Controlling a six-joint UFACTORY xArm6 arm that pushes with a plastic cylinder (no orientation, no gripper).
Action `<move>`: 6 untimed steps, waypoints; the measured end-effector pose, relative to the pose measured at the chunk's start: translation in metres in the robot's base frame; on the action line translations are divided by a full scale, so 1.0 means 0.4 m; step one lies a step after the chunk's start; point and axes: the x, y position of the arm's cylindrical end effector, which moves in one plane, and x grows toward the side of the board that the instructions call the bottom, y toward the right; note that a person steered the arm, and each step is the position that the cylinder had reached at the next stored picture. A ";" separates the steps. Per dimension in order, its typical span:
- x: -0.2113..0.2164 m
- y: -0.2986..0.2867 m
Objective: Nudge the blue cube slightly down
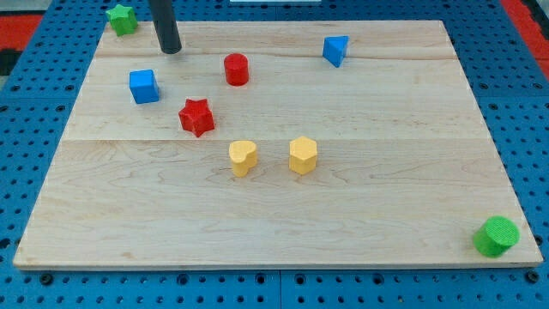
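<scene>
The blue cube sits on the wooden board at the view's upper left. My tip rests on the board just above and slightly right of the blue cube, a short gap apart from it. A red star block lies below and right of the cube. A red cylinder stands to the right of my tip.
A blue triangular block is at the top right of centre. A yellow heart block and a yellow hexagon block sit mid-board. A green star block is at the top left corner, a green cylinder at the bottom right.
</scene>
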 end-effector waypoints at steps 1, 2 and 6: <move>0.000 0.000; -0.001 0.000; 0.170 -0.131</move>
